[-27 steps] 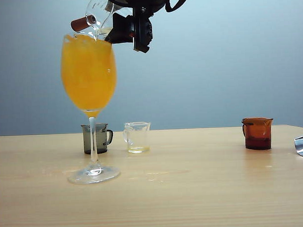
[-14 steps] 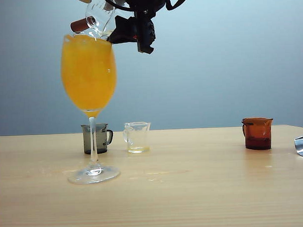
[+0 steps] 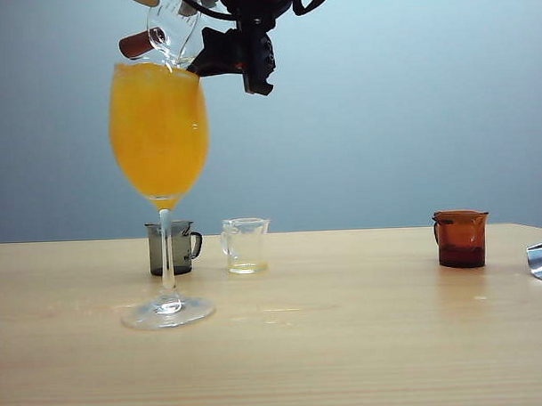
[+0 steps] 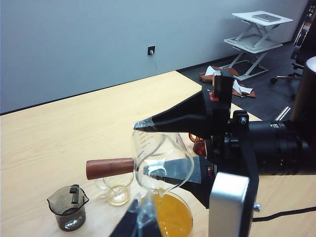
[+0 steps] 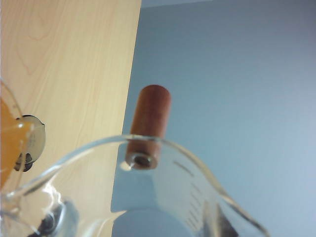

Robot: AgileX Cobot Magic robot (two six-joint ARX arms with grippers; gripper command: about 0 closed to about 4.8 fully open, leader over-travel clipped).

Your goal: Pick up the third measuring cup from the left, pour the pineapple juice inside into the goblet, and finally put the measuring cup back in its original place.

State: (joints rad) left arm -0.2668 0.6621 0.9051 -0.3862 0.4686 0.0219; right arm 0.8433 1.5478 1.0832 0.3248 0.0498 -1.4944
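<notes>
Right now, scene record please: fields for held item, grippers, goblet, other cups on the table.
held item: third measuring cup, clear with a wooden handle, tipped spout-down over the goblet rim
right gripper: shut on the cup, above the goblet
left gripper: visible at the bottom edge of the left wrist view
goblet: upright on the table, bowl nearly full of orange drink
other cups: grey cup, clear cup, amber cup, all upright

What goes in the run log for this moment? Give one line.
stage: pouring | right claw: shut on clear measuring cup with reddish-brown handle, tipped over tall orange-filled goblet | left claw: idle, empty | cup not yet returned
</notes>
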